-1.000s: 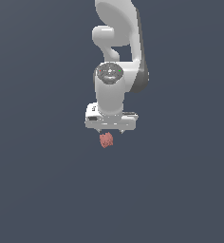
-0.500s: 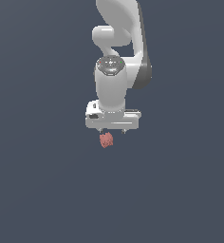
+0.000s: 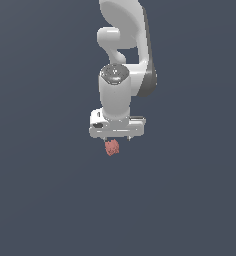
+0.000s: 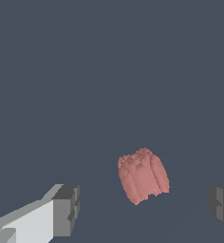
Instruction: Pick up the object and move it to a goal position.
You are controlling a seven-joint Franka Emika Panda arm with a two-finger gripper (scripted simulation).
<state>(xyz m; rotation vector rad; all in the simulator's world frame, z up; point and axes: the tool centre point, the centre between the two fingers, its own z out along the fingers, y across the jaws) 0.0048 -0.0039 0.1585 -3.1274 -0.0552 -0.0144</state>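
Note:
The object (image 3: 112, 147) is a small lumpy pinkish-red blob lying on the flat dark grey surface (image 3: 45, 200). In the exterior view it shows just below the white hand of my gripper (image 3: 117, 139), slightly toward the exterior view's left. In the wrist view the object (image 4: 143, 176) sits between my two dark fingertips, one pad (image 4: 67, 209) on each side, about equally far off. My gripper (image 4: 145, 208) is open and touches nothing; the object is about midway between the two pads, with a gap on both sides.
The white arm (image 3: 125, 45) rises behind the gripper. Only the plain dark grey surface shows around the object.
The hand has sunk slightly toward the object and the wrist has shifted a little. The object has not moved, and the fingers stay open.

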